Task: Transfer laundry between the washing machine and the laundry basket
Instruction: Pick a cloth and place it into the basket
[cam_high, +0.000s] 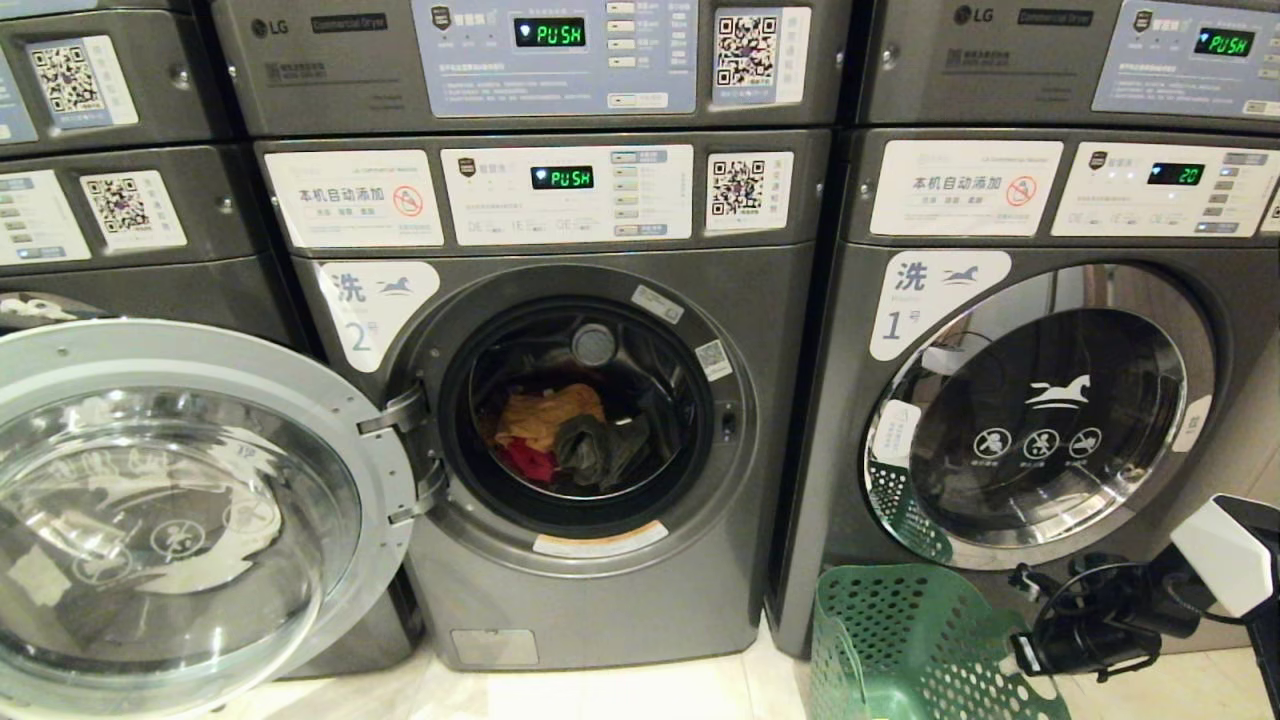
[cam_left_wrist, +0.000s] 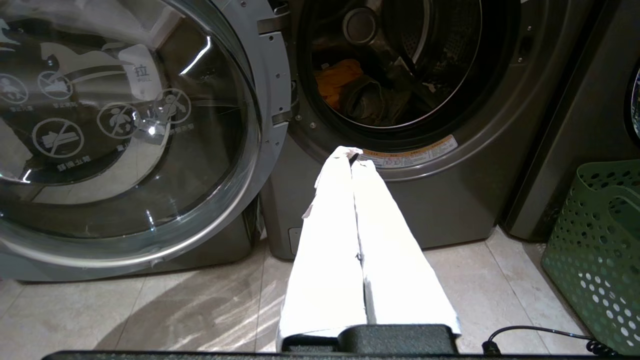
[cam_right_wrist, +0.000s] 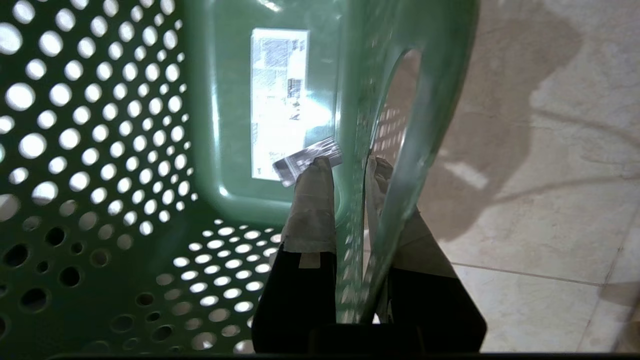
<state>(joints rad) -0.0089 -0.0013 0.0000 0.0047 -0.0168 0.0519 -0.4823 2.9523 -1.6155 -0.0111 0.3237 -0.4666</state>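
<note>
The right tool (cam_right_wrist: 350, 167) pinches the thin wall of the laundry basket (cam_right_wrist: 125, 150) – lifted there, the empty basket could tilt and slip – while the left tool (cam_left_wrist: 352, 155) rests closed.

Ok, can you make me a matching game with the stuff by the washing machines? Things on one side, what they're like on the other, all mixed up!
Things:
1. washer number 2 door
2. washer number 1 door
3. laundry basket
4. right gripper

What they're like:
A. green with round holes
B. swung wide open
C. closed round the basket's wall
D. shut

Pairs: 1-B, 2-D, 3-A, 4-C
</note>
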